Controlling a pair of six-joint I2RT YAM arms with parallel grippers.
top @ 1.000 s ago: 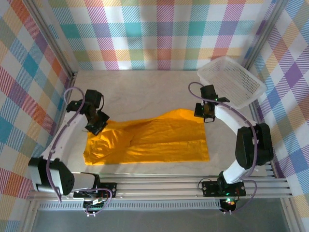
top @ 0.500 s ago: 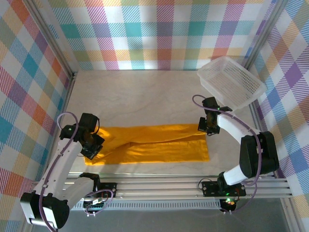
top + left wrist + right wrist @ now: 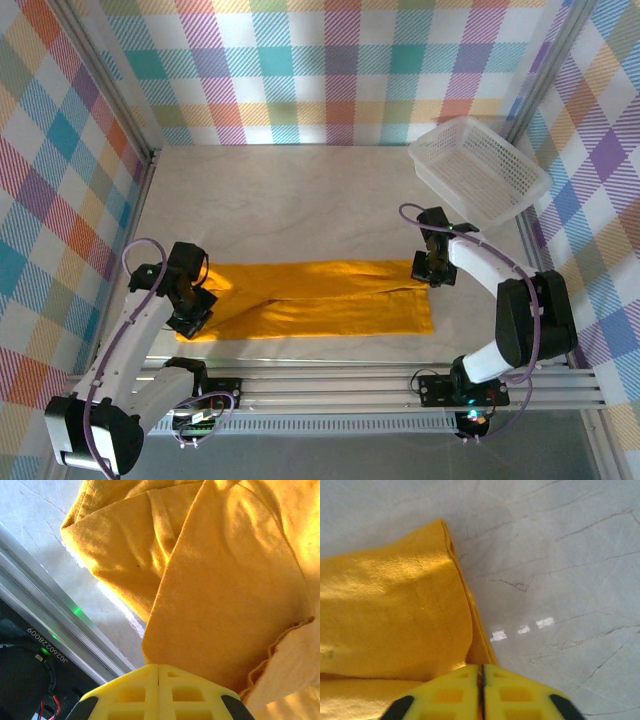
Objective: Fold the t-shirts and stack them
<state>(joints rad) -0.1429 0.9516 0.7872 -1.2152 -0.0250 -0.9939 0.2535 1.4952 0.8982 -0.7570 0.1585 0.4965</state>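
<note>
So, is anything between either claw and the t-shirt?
Nothing visible. The left claw is closed on the t-shirt at its left end, the right claw at its far right corner; the basket sits apart.

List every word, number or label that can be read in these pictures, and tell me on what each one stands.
"J0260228009": white print on a black part at the lower left of the left wrist view. It stands upside down and slanted, so some digits are uncertain.
No words or numbers can be seen on the t-shirt or on the basket.
</note>
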